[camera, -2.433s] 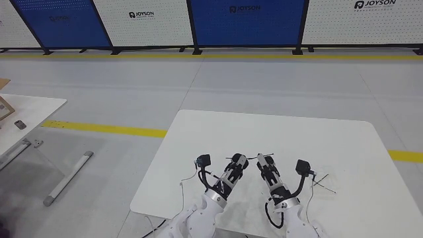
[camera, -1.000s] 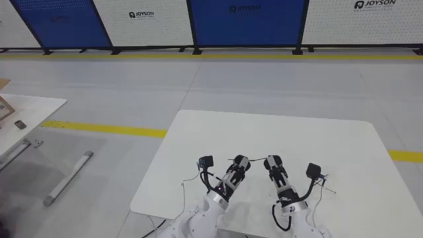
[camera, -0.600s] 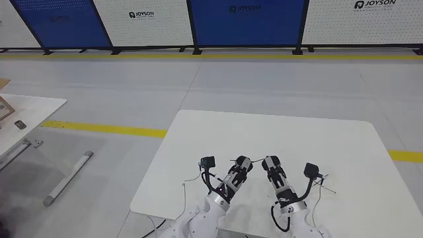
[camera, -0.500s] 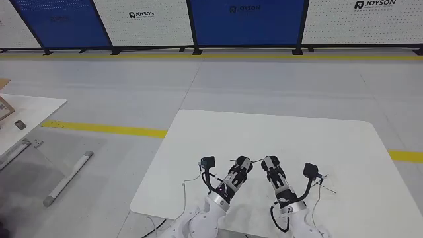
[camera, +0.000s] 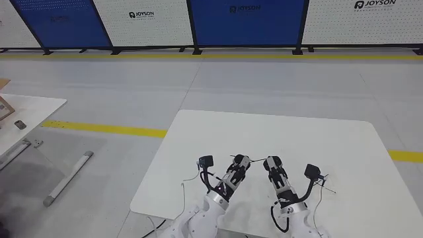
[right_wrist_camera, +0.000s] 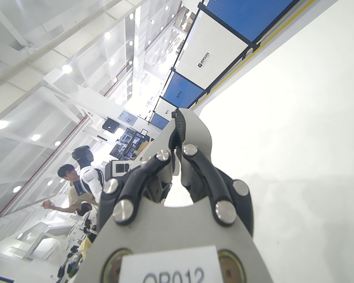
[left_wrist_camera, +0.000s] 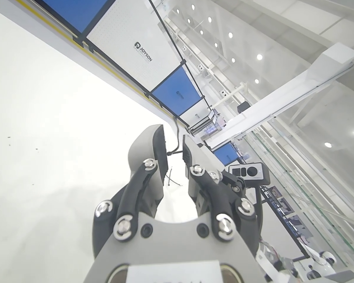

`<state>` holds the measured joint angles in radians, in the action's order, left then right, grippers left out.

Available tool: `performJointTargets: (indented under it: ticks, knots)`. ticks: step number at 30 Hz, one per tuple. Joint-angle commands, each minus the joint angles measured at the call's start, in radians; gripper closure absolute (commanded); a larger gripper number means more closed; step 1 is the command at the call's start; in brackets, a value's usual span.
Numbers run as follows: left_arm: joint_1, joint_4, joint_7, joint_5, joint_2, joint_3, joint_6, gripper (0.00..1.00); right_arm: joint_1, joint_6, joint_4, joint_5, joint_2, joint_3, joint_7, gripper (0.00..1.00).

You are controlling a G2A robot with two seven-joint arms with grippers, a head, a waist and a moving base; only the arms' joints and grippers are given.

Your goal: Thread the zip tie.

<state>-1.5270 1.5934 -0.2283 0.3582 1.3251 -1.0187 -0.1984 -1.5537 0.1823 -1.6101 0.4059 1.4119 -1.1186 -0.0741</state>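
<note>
Above the front part of the white table [camera: 277, 129], my two grippers face each other closely. A thin black zip tie [camera: 254, 159] bridges the short gap between them. My left gripper [camera: 239, 163] holds one end; in the left wrist view the zip tie [left_wrist_camera: 174, 151] crosses from pad to pad of the left gripper [left_wrist_camera: 172, 136], whose fingers stay a narrow gap apart, and one strand curves upward. My right gripper [camera: 272, 165] is shut on the other end. The right wrist view has the right gripper [right_wrist_camera: 178, 116] pressed together, with a small black bit of zip tie [right_wrist_camera: 173, 114] poking out at the tips.
Spare black zip ties [camera: 324, 184] lie on the table to the right of my right arm, and the spare ties [left_wrist_camera: 172, 181] also show beyond my left fingers. The rest of the tabletop is bare. Blue and white panels [camera: 248, 10] stand far behind.
Since 2.4 s ago the right gripper has shifted a little right and nearer. Over the last second both grippers have stayed almost still, with the tie between them.
</note>
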Motion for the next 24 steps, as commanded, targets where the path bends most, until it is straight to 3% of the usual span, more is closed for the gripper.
performJointTargets:
  ticks: [1,5,13,20,24]
  knots:
    - [-0.002,0.003,-0.004,-0.001,0.000,-0.003,-0.002,0.93,0.000,-0.001,0.001,0.002,0.000,0.001,-0.002,1.00]
    - [-0.006,0.009,-0.010,-0.001,-0.001,-0.008,-0.005,0.96,0.001,0.000,0.002,0.002,0.000,0.001,-0.003,1.00]
    - [-0.010,0.012,-0.011,0.001,-0.001,-0.014,-0.007,0.89,0.002,0.004,0.006,-0.002,0.001,0.000,-0.008,1.00]
    - [-0.011,0.010,-0.012,-0.001,-0.001,-0.019,-0.009,1.00,0.001,0.006,0.007,0.000,0.001,-0.002,-0.013,1.00]
    - [-0.011,0.007,-0.004,0.003,-0.001,-0.017,-0.010,1.00,0.000,0.007,0.007,0.000,0.001,-0.003,-0.013,1.00]
